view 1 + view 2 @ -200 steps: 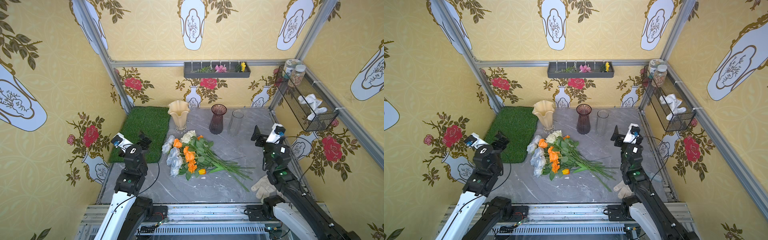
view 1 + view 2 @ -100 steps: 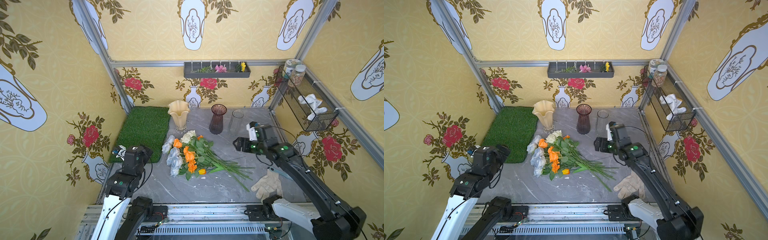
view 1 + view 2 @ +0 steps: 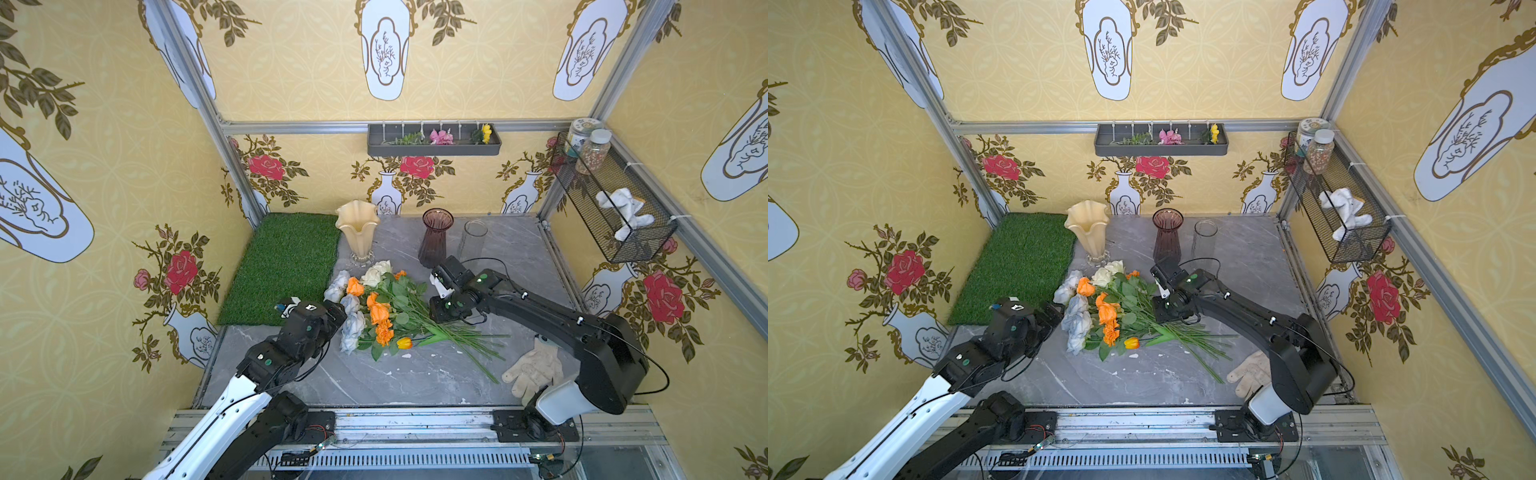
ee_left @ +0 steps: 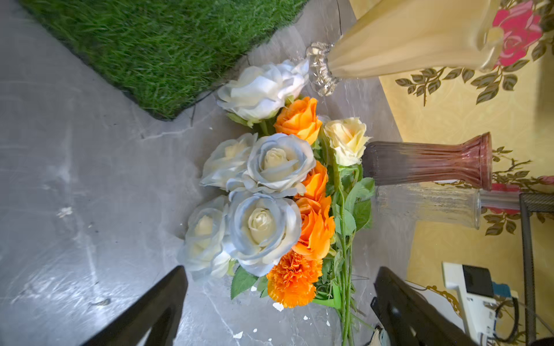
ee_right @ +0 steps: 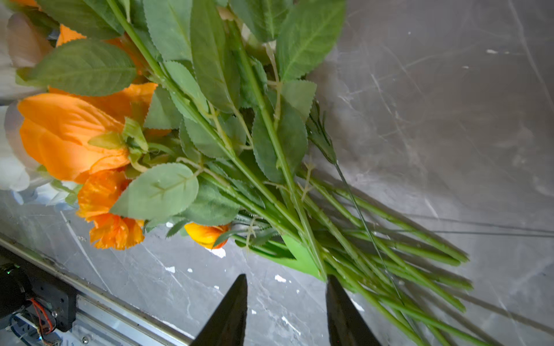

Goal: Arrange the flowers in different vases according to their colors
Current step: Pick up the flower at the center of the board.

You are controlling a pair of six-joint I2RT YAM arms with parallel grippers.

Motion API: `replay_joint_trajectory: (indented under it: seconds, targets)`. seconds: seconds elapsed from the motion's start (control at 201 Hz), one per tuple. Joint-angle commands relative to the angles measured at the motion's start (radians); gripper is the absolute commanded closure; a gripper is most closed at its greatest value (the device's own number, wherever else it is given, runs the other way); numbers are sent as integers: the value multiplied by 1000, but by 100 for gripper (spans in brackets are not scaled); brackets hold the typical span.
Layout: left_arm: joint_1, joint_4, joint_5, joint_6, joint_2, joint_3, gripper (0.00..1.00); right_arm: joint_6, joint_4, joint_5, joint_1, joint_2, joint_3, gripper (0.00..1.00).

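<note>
Nothing is sorted yet. All three vases stand empty along the 12 o'clock edge of the desk (image 3: 395, 374): the cream-amber vase (image 3: 358, 232) toward 11, the purple vase (image 3: 434, 239) at 12, the clear cylinder (image 3: 471, 239) toward 1. The flowers (image 3: 386, 311) lie in one mixed bunch at the desk's centre. Orange, cream and pale blue-white blooms point to 10 o'clock, the stems (image 3: 461, 336) fan toward 4, and the small yellow tulip (image 3: 404, 343) sits at its 6 o'clock side.

The left claw (image 4: 280, 271) is spread wide and holds nothing, just at 9 o'clock of the blue-white roses (image 4: 269, 191). The right claw (image 5: 286, 278) hangs over the stems on the 3 o'clock side, its jaws at a narrow gap with bare desk showing between them. The stems lie just beside one tip, and I cannot tell whether they touch.

By my reading this is the first pick: every flower remains to be separated by colour and stood in a vase.
</note>
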Motion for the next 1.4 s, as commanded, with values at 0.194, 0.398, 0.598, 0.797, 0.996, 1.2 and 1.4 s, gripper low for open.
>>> replay_joint_trajectory:
  seconds: [0.194,0.398,0.598,0.797,0.996,1.2,1.4]
  targets:
    - [-3,159,-60,41,-82,-84,0,-37,75,-59,-38,108,41,55]
    - [-4,124,-90,30,-4,-41,0,-65,40,-56,-40,143,64,69]
    - [-4,281,20,94,7,-97,0,-75,30,-44,-39,131,41,74]
    - [-4,309,18,95,-27,-125,11,-97,22,-15,-38,174,48,80]
    - [-4,293,8,93,10,-105,3,-116,17,24,-26,209,65,82]
    - [-4,293,9,93,14,-104,1,-149,7,55,-22,234,95,83]
    - [-4,297,2,87,1,-113,0,-225,-42,109,-3,261,148,92]
